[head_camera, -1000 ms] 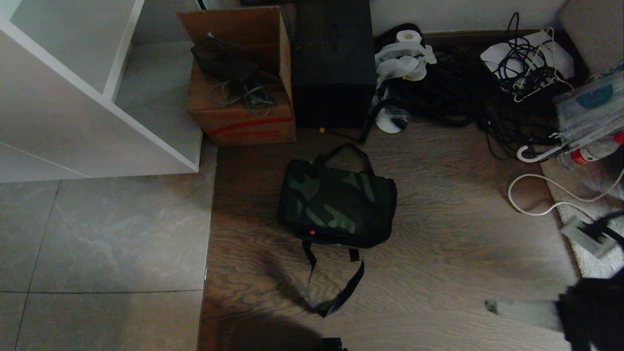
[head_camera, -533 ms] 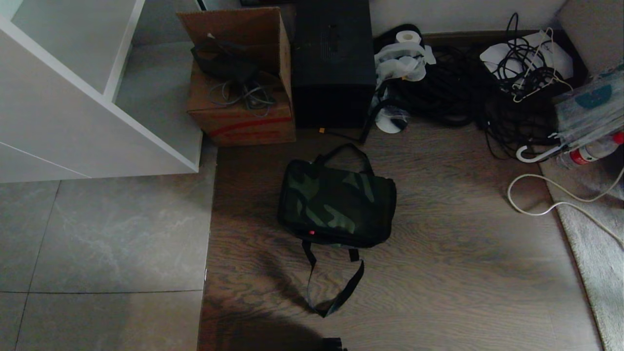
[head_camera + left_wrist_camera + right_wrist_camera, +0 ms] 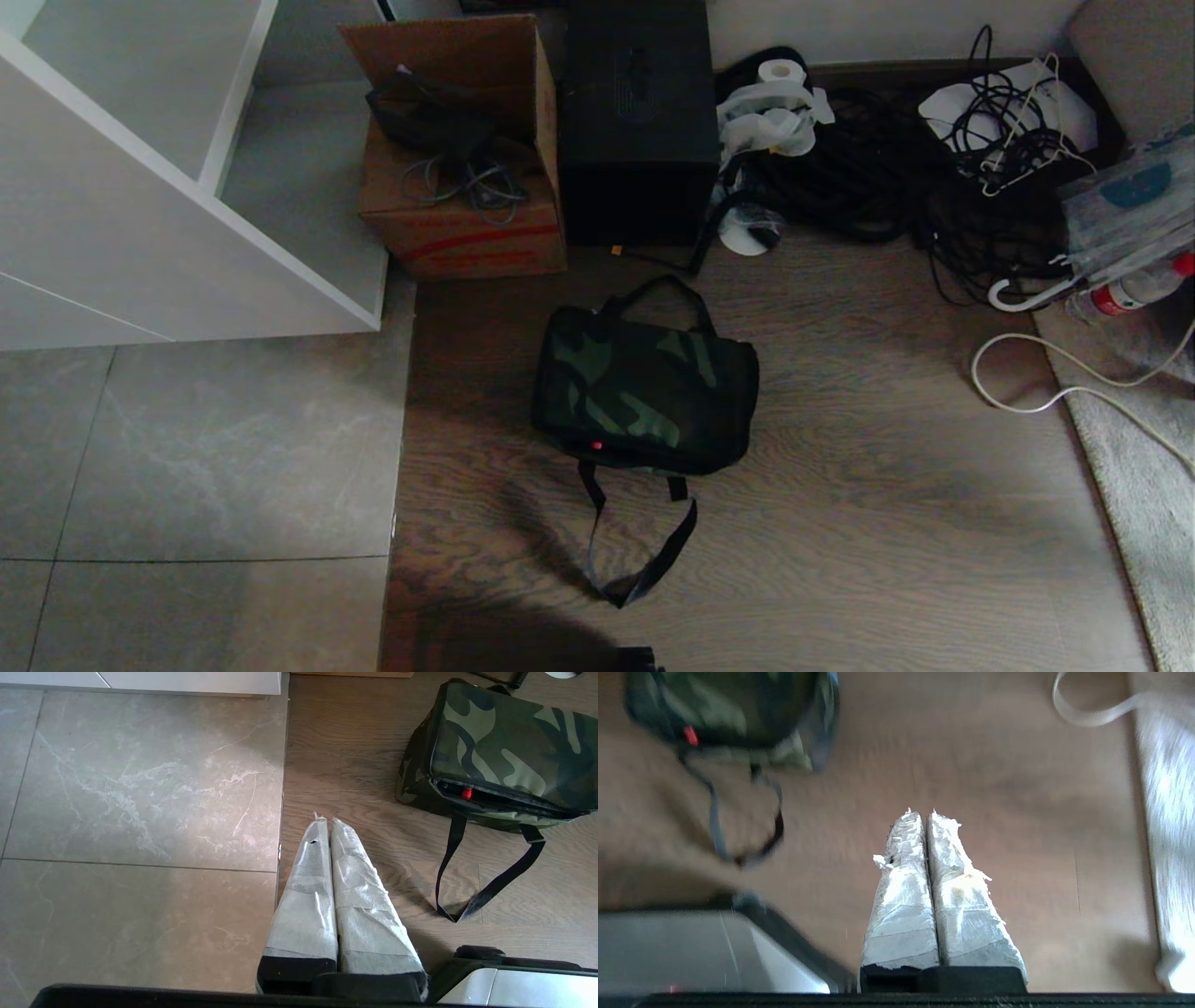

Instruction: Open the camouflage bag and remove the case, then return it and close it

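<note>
The camouflage bag [image 3: 646,390] lies on the floor [image 3: 868,523] at frame centre. Above it stand a cardboard box [image 3: 462,187] and, just right of that, a black box [image 3: 639,121]. Cables [image 3: 934,187] fill the upper right; a shelf unit [image 3: 140,168] fills the upper left.

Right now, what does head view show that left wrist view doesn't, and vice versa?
Head only: the brown cardboard box with cables in it, the tall black box beside it, the cable tangle along the wall, and the bag's far handle. No arm shows there.

Left wrist only: the left gripper, its wrapped fingers pressed together, above the seam between tile and wood.

Both: the camouflage bag flat on the wood floor, the red tab at its near edge, its near strap handle looped toward the robot.
</note>
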Robot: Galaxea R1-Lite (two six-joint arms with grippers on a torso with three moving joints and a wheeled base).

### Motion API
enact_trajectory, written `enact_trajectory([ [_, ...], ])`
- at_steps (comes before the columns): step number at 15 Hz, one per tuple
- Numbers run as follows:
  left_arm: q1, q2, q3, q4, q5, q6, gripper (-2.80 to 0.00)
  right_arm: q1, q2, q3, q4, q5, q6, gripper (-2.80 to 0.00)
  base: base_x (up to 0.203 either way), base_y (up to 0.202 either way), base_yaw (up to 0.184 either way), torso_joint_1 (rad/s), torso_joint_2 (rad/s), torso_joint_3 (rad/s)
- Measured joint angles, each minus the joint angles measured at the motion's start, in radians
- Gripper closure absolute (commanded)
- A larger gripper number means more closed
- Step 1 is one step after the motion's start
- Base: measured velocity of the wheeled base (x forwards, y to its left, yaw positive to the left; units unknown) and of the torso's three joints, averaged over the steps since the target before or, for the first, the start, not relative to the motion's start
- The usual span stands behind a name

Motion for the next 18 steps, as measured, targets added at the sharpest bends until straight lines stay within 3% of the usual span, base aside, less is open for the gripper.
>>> enact_trajectory([
  [18, 0.0, 0.0, 0.0, 0.001, 0.0, -0.001, 0.0, 0.006, -0.074, 0.01, -0.006, -0.005, 0.014, 0.0, 0.0, 0.0, 0.0, 0.0, 0.0, 0.0],
])
